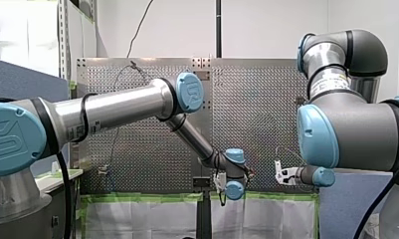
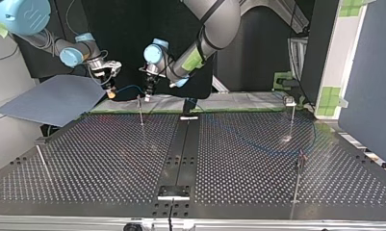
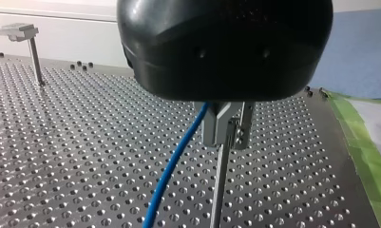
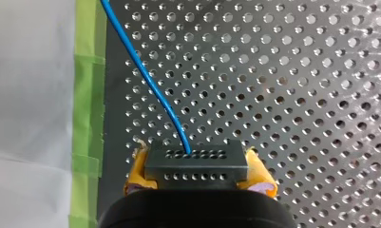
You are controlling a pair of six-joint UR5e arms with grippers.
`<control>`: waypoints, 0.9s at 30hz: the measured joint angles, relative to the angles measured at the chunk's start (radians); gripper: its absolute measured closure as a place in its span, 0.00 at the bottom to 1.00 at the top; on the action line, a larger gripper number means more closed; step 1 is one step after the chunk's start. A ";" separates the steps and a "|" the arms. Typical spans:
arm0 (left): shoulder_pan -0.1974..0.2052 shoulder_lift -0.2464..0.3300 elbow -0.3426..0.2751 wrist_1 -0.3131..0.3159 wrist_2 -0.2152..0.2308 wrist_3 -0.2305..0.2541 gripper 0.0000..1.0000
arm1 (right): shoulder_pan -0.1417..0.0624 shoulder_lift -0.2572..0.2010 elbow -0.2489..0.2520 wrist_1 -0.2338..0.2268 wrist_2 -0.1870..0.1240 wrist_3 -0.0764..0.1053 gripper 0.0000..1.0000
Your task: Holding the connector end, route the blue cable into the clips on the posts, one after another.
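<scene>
In the right wrist view my right gripper (image 4: 197, 176) is shut with its yellow pads (image 4: 262, 175) on the black connector (image 4: 196, 161). The blue cable (image 4: 150, 80) runs out of the connector over the perforated table. In the top view this cable (image 2: 129, 87) spans from my right gripper (image 2: 110, 91) to my left gripper (image 2: 147, 94). My left gripper (image 3: 227, 130) has its metal fingers shut on the blue cable (image 3: 171, 171) right at the top of a thin post (image 3: 218, 190). Further along, the cable (image 2: 258, 145) lies across the table towards the posts at the top view's right.
Other posts stand on the table: a clip-topped one (image 2: 291, 108) and a shorter one (image 2: 300, 163) at the top view's right, one (image 2: 41, 156) at its left. Another clip post (image 3: 31, 47) shows beyond my left gripper. Green tape (image 4: 86, 118) lines the table edge.
</scene>
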 joint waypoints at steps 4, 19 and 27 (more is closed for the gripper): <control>0.002 0.000 0.000 0.000 -0.001 0.000 1.00 | -0.004 -0.004 -0.005 0.000 0.000 0.004 1.00; 0.020 0.000 0.000 0.004 0.007 0.000 1.00 | 0.001 -0.006 -0.031 -0.005 0.050 0.048 1.00; 0.023 -0.001 0.000 0.008 0.009 0.000 1.00 | 0.006 -0.005 -0.042 -0.009 0.101 0.073 1.00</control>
